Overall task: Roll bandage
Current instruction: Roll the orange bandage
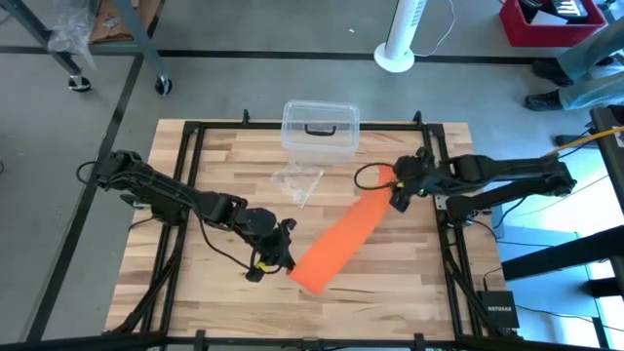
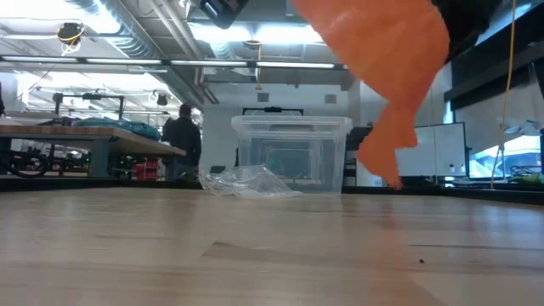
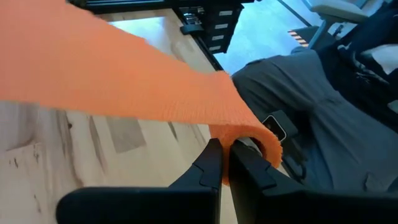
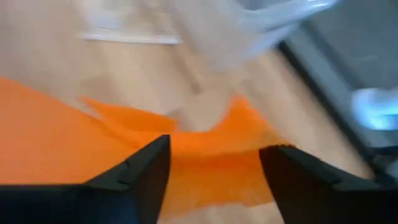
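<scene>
The orange bandage (image 1: 346, 234) hangs as a broad strip in the air, slanting across the table's middle between my two grippers. My left gripper (image 1: 288, 261) is near the table's front and is shut on the strip's near end. My right gripper (image 1: 398, 187) is at the strip's far end, right of centre. Its fingers are open, with the orange cloth (image 4: 205, 155) lying between and beyond them. In the low view the bandage (image 2: 382, 51) hangs from above, and its lowest corner (image 2: 387, 174) is clear of the wood. My left gripper pinches the bandage's near end (image 3: 245, 134) between its two shut fingers. The cloth's edge curls over the fingertips (image 3: 214, 158). The fingers slant downward. The strip is lifted off the table and runs away toward my right gripper. My right gripper's open fingers (image 4: 149, 168) stand on either side of the far end; whether they touch the cloth I cannot tell.
A clear plastic box with a dark handle (image 1: 320, 127) stands at the table's far edge. A crumpled clear plastic piece (image 1: 297, 182) lies in front of it. A black frame (image 1: 195, 132) borders the wooden top. A person (image 2: 181, 136) stands in the room beyond.
</scene>
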